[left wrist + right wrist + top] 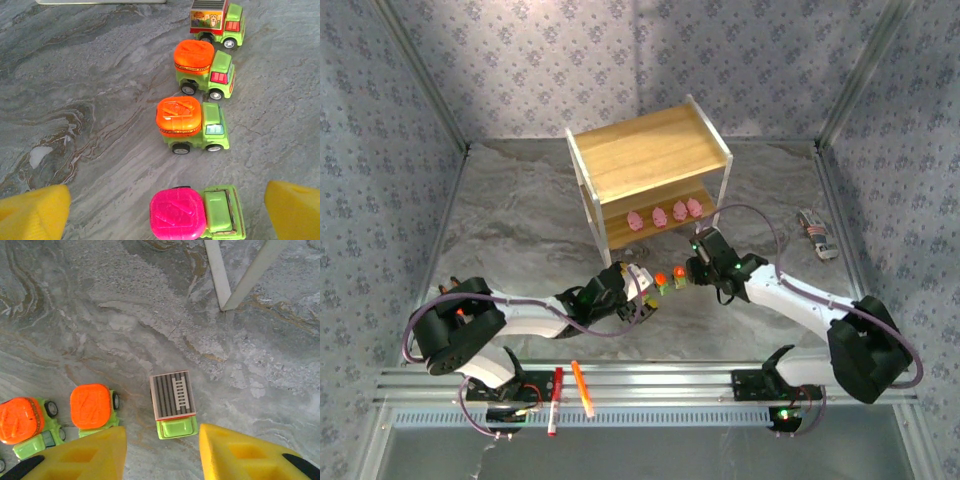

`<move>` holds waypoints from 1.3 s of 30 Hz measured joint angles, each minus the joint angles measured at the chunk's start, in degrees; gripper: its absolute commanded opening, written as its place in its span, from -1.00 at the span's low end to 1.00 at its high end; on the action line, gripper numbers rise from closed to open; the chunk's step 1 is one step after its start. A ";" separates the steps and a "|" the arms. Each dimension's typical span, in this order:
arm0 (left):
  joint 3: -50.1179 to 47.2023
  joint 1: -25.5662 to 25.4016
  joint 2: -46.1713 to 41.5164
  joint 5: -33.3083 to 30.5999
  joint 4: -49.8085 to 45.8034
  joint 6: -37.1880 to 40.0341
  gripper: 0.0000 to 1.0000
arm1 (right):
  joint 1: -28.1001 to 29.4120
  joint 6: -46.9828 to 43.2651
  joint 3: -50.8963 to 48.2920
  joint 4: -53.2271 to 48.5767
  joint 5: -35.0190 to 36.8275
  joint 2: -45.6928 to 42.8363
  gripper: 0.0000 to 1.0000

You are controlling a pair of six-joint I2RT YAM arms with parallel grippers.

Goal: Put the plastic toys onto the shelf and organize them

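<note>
A red pen (555,395) and an orange pen (582,390) lie on the near rail at the left, by the left arm's base.

Further right, the left gripper (166,210) hangs low over the grey marbled table (520,220). Its yellow fingers (32,212) are spread wide. A magenta-topped truck (195,215) sits between them, clear of both.

From there a short row of green trucks runs rightward across the table. Next to the magenta one is an orange-topped truck (190,125), then an orange-red truck (205,70), then a grey-topped truck (172,402).

Behind the row, in the middle of the table, stands the shelf (650,160). Its top board is bare. Four pink figures (665,214) stand side by side on its lower board.

The right gripper (162,455) is at the right end of the row, its fingers apart. The grey-topped truck's green cab sits between the fingertips, with a clear gap on one side. Whether the other finger touches the cab cannot be told.

Far right, a small hand tool (817,235) lies alone, well apart from the toys.
</note>
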 measured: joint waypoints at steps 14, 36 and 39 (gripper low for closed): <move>-0.11 0.02 -0.55 0.20 0.02 0.22 0.99 | -1.29 -1.18 1.40 -0.07 -1.18 3.67 -0.11; -0.13 0.02 -0.55 0.20 0.02 0.61 0.99 | -1.66 -1.18 1.40 -0.22 -1.57 7.72 -0.15; -0.13 0.02 -0.55 0.20 0.02 0.63 0.99 | -1.66 -1.20 1.40 -0.07 -1.60 8.39 -0.16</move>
